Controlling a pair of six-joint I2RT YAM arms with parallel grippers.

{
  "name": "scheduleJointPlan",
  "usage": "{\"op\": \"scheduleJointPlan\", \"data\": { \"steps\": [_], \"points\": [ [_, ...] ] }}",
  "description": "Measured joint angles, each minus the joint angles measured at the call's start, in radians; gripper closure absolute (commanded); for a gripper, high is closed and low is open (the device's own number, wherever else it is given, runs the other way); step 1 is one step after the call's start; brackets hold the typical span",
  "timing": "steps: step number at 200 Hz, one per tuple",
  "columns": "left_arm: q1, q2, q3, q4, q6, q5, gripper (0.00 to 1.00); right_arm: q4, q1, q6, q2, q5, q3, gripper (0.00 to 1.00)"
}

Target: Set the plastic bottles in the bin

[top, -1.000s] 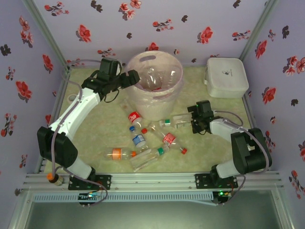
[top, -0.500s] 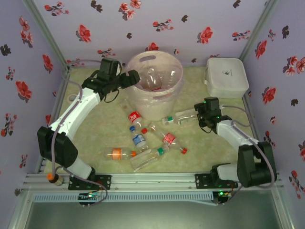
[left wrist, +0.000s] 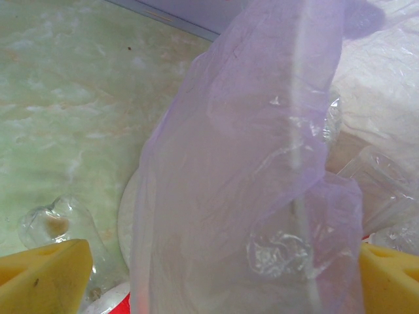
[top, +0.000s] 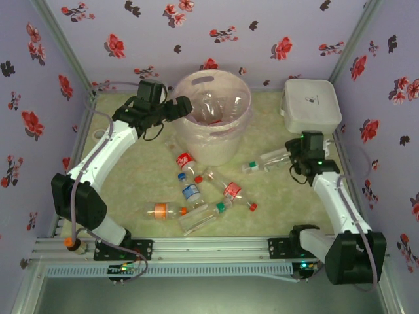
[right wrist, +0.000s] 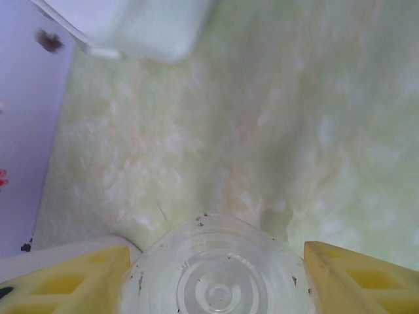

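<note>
- The right gripper [top: 292, 157] was clenched on a clear bottle [top: 265, 161] with a green cap. It held the bottle at the base end, between its yellow fingers [right wrist: 72, 281], near the right side of the worktop [top: 131, 170].
- Most of the bottle stuck out sideways past the gripper. With a hold so near one end on smooth plastic, the bottle could have swung or slipped out during a fast move.
- The bin [top: 190, 85] stood close to the held bottle, at the back centre. The long, level bottle could have caught on the rim and dropped outside.
- The left gripper [top: 180, 106] hung released at the bin's left rim, its jaws spread wide with the bin's thin bag liner [left wrist: 249, 163] between them. A careless move could have snagged the liner or tipped the bin.
- Both arms near the bin at once risked a collision.
- Loose bottles [top: 191, 191] lay clustered in front of the bin. A low pass could have scattered them.
- The white box [top: 311, 104] sat just behind the right gripper, so a backward swing could have struck it.
</note>
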Motion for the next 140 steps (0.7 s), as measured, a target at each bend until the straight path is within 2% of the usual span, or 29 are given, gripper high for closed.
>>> {"op": "scheduleJointPlan", "data": {
  "steps": [25,47,68,93,117,140],
  "points": [
    [0.000,0.000,0.000,-0.001,0.000,0.000,0.05,-0.096,-0.019,-0.196,-0.010,0.078,0.257,0.84],
    [0.000,0.000,0.003,-0.007,0.003,0.000,0.05,-0.142,-0.019,-0.354,0.013,0.111,0.510,0.86],
    [0.000,0.002,0.014,-0.023,0.012,0.002,0.04,-0.145,-0.019,-0.462,0.061,0.100,0.727,0.87],
    [0.000,0.016,0.036,-0.029,0.028,0.003,0.04,-0.108,-0.007,-0.515,0.110,0.042,0.879,0.91],
    [0.000,0.024,0.046,-0.038,0.038,0.004,0.04,-0.042,0.078,-0.550,0.169,0.009,0.970,0.93],
    [0.000,0.043,0.070,-0.049,0.053,0.012,0.04,0.026,0.216,-0.603,0.267,-0.015,1.077,0.94]
  ]
}}
